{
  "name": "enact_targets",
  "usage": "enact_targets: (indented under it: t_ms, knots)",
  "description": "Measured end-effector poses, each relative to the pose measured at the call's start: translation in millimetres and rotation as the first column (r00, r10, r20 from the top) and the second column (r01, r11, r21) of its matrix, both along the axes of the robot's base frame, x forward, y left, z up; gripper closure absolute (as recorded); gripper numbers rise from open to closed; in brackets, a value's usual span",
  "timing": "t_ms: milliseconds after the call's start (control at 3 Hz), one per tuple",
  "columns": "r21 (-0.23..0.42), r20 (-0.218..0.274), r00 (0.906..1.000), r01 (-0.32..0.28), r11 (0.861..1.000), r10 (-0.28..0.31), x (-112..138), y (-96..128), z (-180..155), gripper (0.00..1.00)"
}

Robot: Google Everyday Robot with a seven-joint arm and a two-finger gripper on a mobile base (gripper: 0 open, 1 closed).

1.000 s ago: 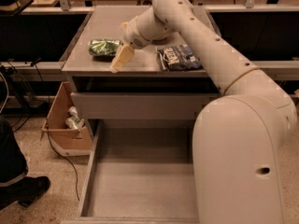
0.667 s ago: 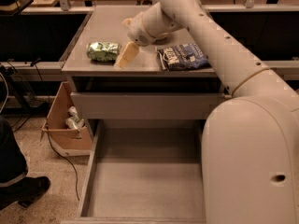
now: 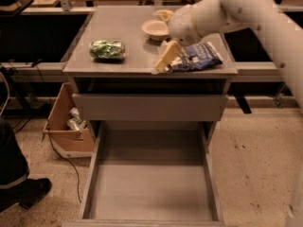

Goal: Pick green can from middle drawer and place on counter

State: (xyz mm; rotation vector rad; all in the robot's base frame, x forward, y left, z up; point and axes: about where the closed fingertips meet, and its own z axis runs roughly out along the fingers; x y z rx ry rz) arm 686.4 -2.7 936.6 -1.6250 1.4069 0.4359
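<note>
The shiny green can (image 3: 108, 49) on the flat grey counter (image 3: 124, 26) looks light and thin, so I'd hold its middle; my pale gripper (image 3: 159, 66), at its three o'clock, is open.

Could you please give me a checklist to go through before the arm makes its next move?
1. Green can on counter: ok, lying on its side.
2. Gripper off the can: ok, it hangs to the can's right, over the counter's front edge.
3. Gripper clear of chip bag: cannot tell, they overlap in view.
4. Middle drawer without can: ok, none visible.
5. Drawer shut: not ok, pulled out.
</note>
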Motion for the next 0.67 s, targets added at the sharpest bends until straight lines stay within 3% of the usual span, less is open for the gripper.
enact_targets:
  t_ms: [333, 667]
  knots:
    - [-0.012, 0.066, 0.997, 0.041, 0.999, -0.04, -40, -77, 33, 0.0]
    - [-0.015, 0.073, 0.9953, 0.066, 0.998, -0.064, -47, -101, 35, 0.0]
